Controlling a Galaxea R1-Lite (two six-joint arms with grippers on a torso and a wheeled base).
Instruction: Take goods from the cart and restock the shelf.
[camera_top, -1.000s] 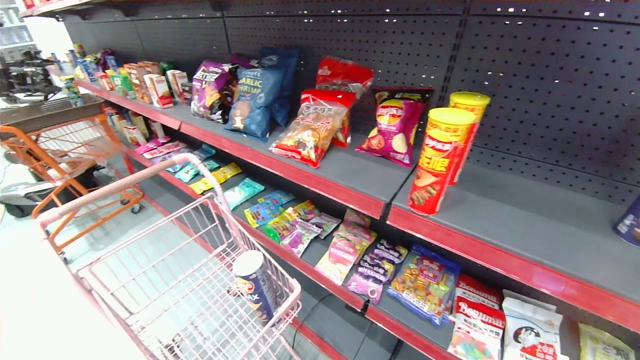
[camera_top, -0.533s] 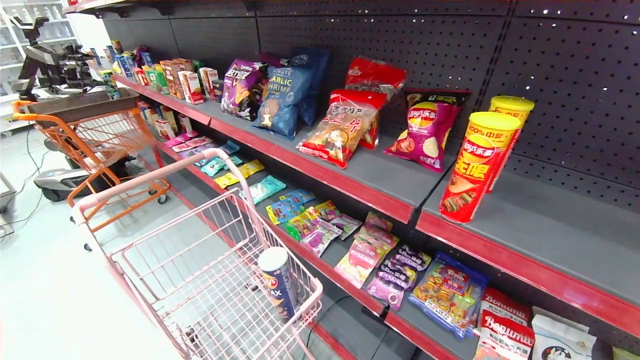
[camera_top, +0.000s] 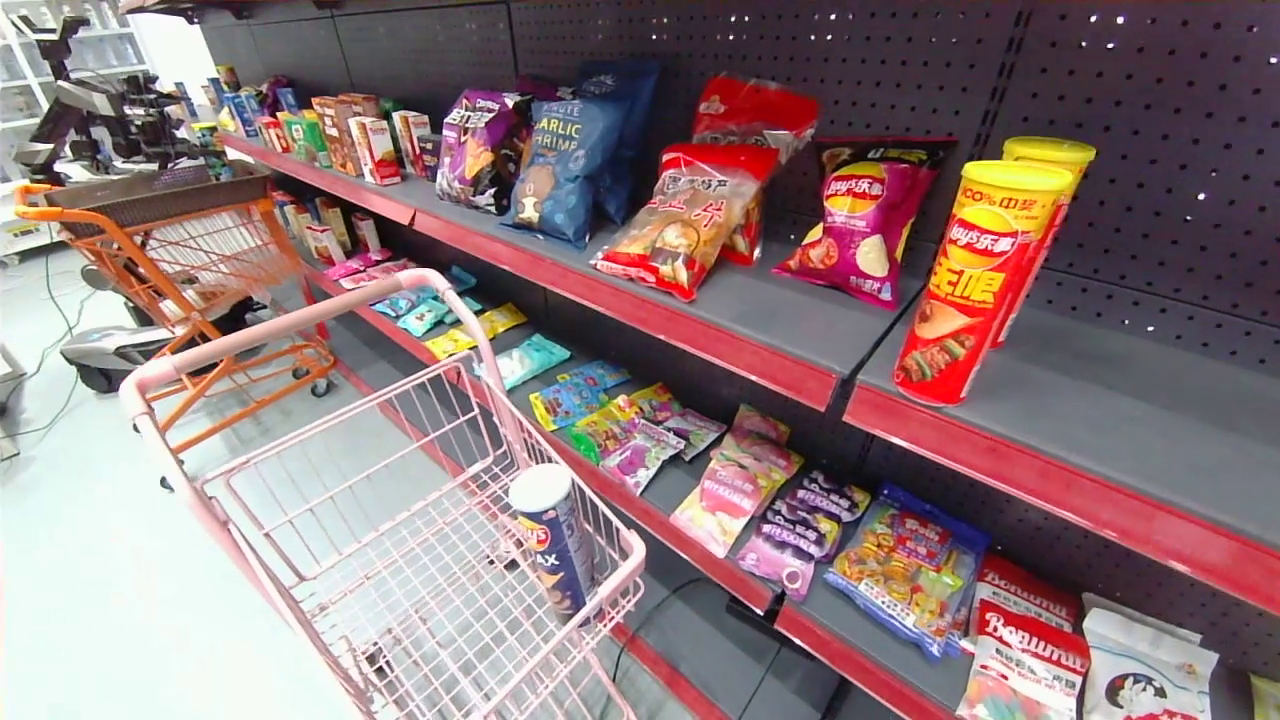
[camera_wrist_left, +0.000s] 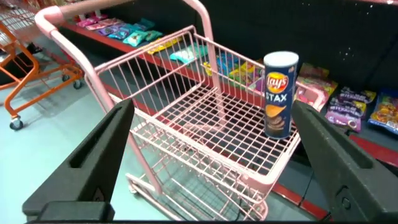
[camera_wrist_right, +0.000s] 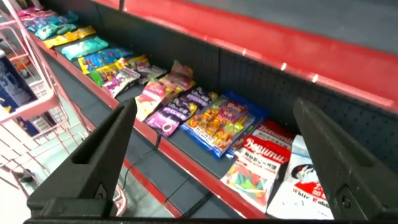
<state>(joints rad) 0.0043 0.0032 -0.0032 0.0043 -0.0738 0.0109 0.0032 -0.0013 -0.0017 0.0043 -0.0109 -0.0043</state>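
Orange cart (camera_top: 215, 245) stands behind pink cart (camera_top: 290, 326) holding blue can (camera_top: 558, 550).

Bare shelf board (camera_top: 1130, 420) is left at 3 o'clock of the red cans (camera_top: 975, 280); the cart (camera_top: 300, 320) is open above, walled by wire.
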